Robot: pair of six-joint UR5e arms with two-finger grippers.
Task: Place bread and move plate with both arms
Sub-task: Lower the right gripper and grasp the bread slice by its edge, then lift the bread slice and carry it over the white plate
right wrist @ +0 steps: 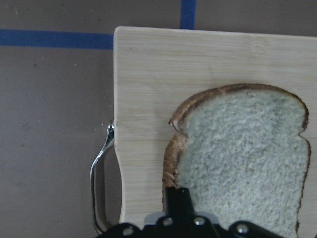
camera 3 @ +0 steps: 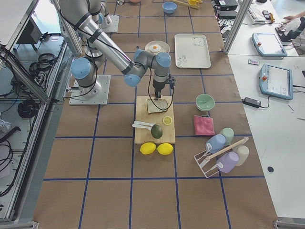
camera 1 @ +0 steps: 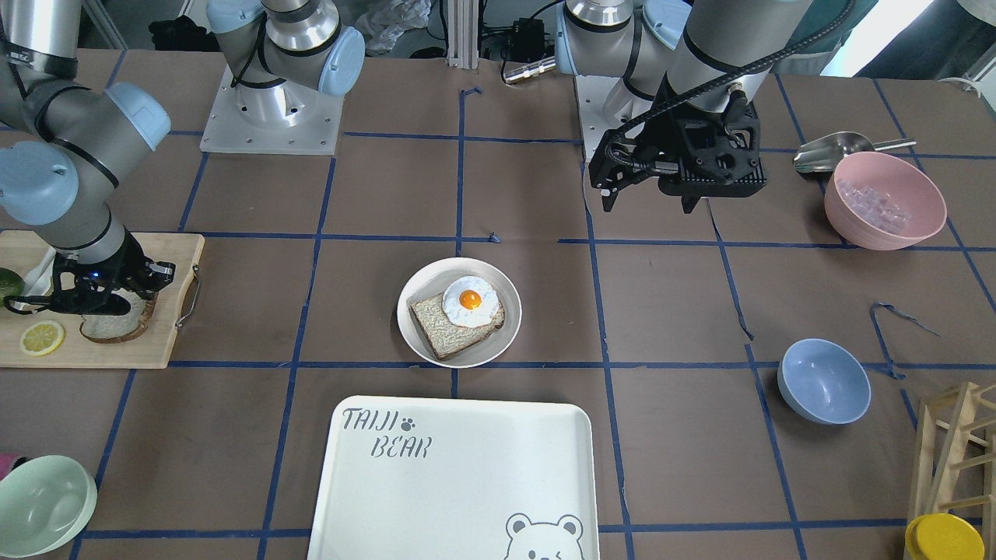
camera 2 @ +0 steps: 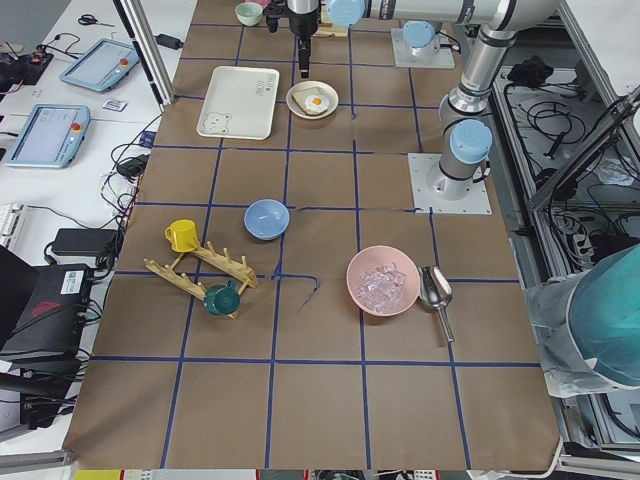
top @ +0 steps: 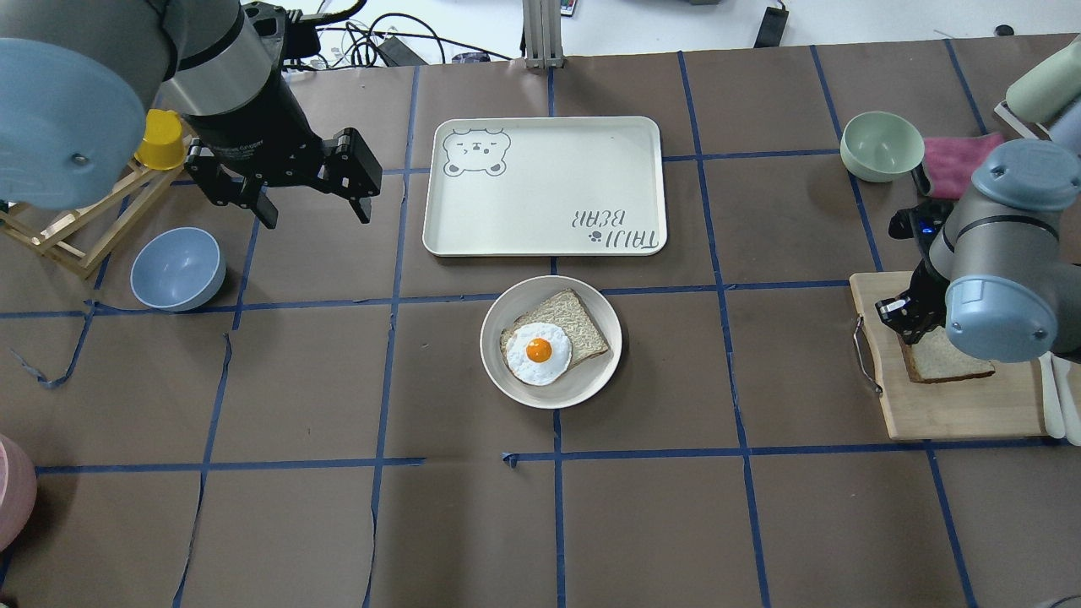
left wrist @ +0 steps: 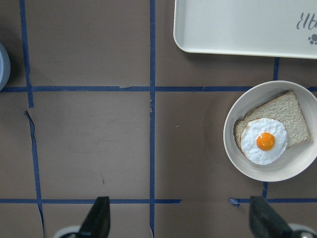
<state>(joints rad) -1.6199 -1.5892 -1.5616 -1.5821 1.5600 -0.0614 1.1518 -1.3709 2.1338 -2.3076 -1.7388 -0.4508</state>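
Note:
The pale bread (right wrist: 242, 158) lies on the wooden cutting board (right wrist: 143, 99); it also shows in the front view (camera 1: 117, 327) and overhead view (top: 950, 363). My right gripper (right wrist: 178, 198) is down at the bread's edge with its fingers closed together on the crust; it also shows in the front view (camera 1: 101, 307). The white plate (camera 1: 408, 319) sits mid-table and holds a darker slice with a fried egg (camera 1: 469, 299). My left gripper (top: 314, 215) is open and empty, hovering well to the plate's (left wrist: 233, 119) side.
The TAIJI BEAR tray (camera 1: 467, 482) lies just beyond the plate. A lemon slice (camera 1: 41, 337) is on the board. A pink bowl (camera 1: 885, 201), metal scoop (camera 1: 829, 152), blue bowl (camera 1: 823, 381), green bowl (camera 1: 43, 505) and wooden rack (camera 1: 957, 451) stand around the edges.

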